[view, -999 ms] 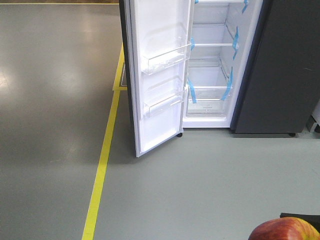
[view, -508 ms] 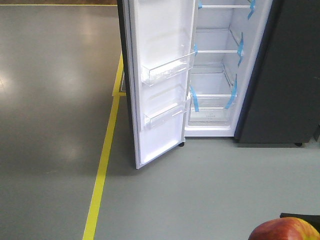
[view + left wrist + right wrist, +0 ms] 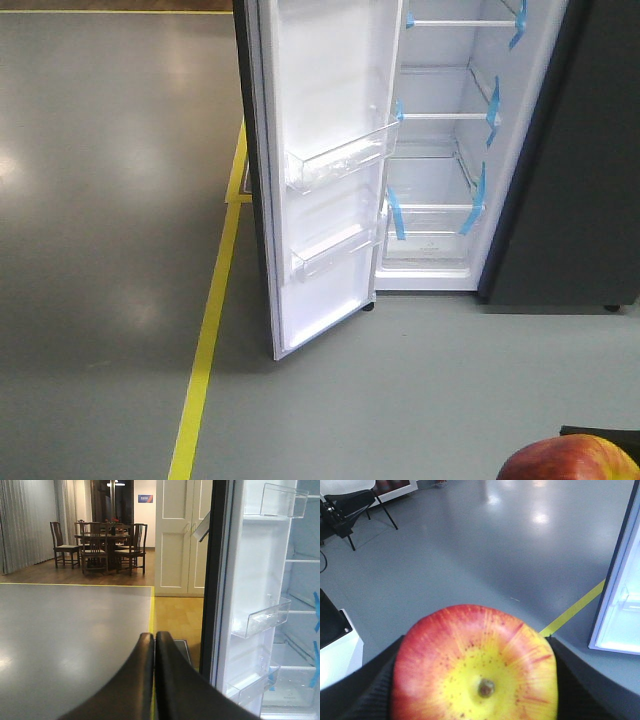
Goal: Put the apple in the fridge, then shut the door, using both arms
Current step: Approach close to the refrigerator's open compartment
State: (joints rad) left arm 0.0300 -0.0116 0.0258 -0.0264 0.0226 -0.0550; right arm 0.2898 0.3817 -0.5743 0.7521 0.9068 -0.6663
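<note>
apple: fist-sized red apple w/ yellow-green patch round its stem sits in my right gripper. Black fingers are pressed on both sides, stem end facing the wrist cam. Front view shows only its top, bottom-right corner.
left claw: left gripper has jaws pressed together, nothing in it, pointing past the door's edge.
fridge: tall dark blue-grey fridge, white inside, ahead and well apart from me, open. Glass shelves w/ blue tape strips look bare.
door: tall narrow door, white lining w/ clear plastic bins, swung wide, standing just right of the yellow floor line.
step: approach, imo. Apple not yet in.
how: I aim the base at the opening, right of the door's free edge. I bring the R arm to shelf height before reaching in and set the apple well behind the shelf lip so it can't roll out. No extra squeeze. L arm goes outside the door, ready to push its outer face.
risk: bins jut toward the opening, so the R arm could clip them.
</note>
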